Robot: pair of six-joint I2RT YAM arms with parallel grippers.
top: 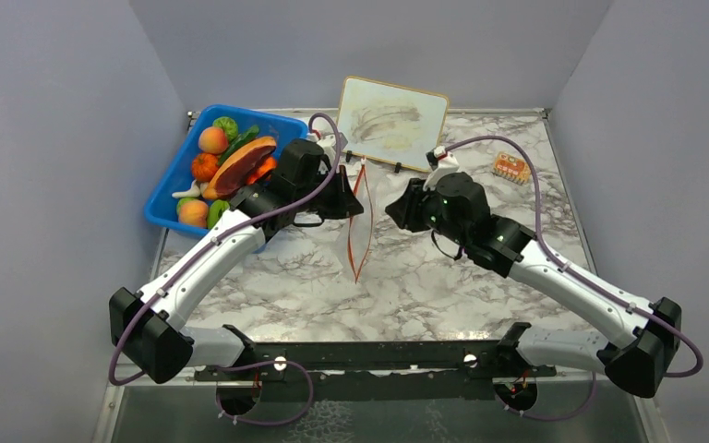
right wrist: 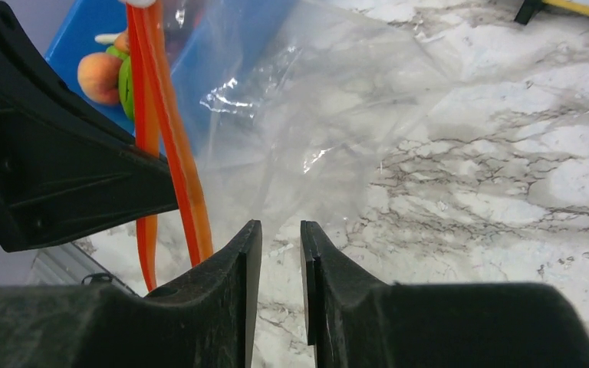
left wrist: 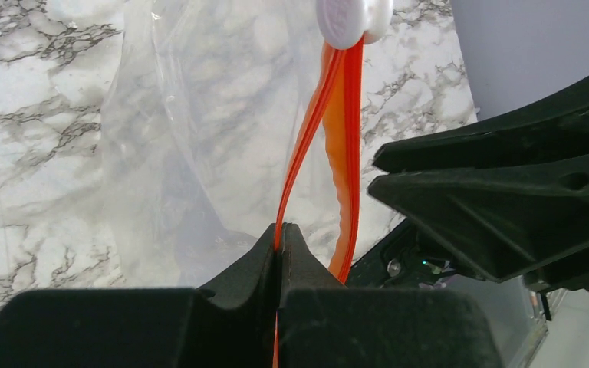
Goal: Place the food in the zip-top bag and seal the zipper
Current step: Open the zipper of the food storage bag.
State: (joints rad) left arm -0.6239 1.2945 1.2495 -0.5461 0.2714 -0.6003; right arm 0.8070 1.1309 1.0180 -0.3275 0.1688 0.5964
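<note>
Food (top: 240, 164) sits in the blue bin (top: 168, 189) at ten o'clock. The left gripper (left wrist: 280, 238) is clamped on the zipper (left wrist: 337, 115), hanging the bag (left wrist: 199, 153) mid-table. The right gripper (right wrist: 280, 234), jaws narrowly apart and empty, probably needs to catch the opposite lip to open the mouth.

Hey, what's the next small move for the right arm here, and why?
Probably nudge the right fingers left in their view, so the free zipper strip, now just outside their gap, comes between them. The left fingers pinch the other strip.
</note>
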